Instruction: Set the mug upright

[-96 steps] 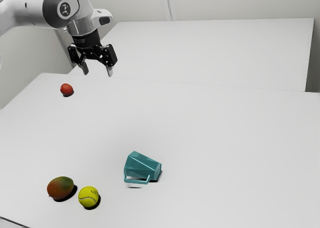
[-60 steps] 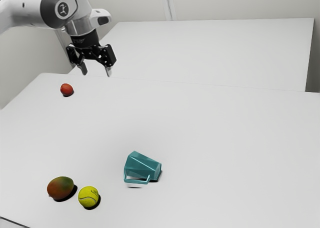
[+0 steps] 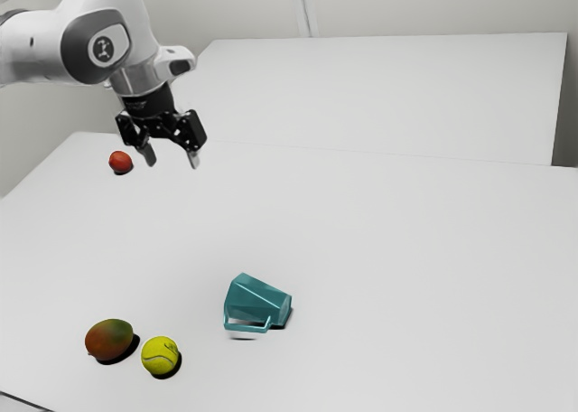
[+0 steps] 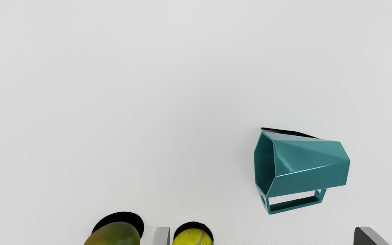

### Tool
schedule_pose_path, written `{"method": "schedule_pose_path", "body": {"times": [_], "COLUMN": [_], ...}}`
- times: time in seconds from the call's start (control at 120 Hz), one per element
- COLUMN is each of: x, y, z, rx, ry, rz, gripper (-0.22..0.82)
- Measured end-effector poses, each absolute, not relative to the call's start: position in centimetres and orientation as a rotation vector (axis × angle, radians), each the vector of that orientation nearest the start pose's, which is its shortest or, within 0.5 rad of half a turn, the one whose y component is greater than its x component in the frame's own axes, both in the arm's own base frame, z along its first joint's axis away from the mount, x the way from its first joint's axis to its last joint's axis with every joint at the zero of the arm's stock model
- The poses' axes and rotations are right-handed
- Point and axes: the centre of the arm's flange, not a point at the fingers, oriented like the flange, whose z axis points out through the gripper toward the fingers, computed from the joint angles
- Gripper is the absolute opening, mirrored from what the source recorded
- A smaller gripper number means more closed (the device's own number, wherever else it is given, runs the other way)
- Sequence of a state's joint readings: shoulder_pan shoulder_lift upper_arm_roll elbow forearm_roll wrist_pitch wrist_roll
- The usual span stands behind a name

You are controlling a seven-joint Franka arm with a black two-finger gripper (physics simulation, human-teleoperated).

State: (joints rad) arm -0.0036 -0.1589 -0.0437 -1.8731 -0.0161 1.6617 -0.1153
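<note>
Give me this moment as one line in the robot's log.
mug: on its side, untouched | gripper: open, empty, above table | task: mug not yet upright

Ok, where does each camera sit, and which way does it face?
Exterior view: at the arm's side, looking down across the table; the arm and open gripper show.
Wrist view: on the arm's hand, looking down at the table; the fingertips show.
Shared: mug, mango, ball.
</note>
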Motion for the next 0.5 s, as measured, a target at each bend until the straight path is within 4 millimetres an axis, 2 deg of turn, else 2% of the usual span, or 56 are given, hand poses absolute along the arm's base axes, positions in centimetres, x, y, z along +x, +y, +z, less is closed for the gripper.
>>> {"method": "schedule_pose_path", "body": {"times": [0.308, 0.5], "x": [48.7, 47.5], "y": [-3.1, -2.5], "z": [52.7, 49.2], "rx": [-3.278, -3.373], "ry": [-0.147, -0.213], "rz": [0.033, 0.000], "gripper": [0.59, 0.59]}}
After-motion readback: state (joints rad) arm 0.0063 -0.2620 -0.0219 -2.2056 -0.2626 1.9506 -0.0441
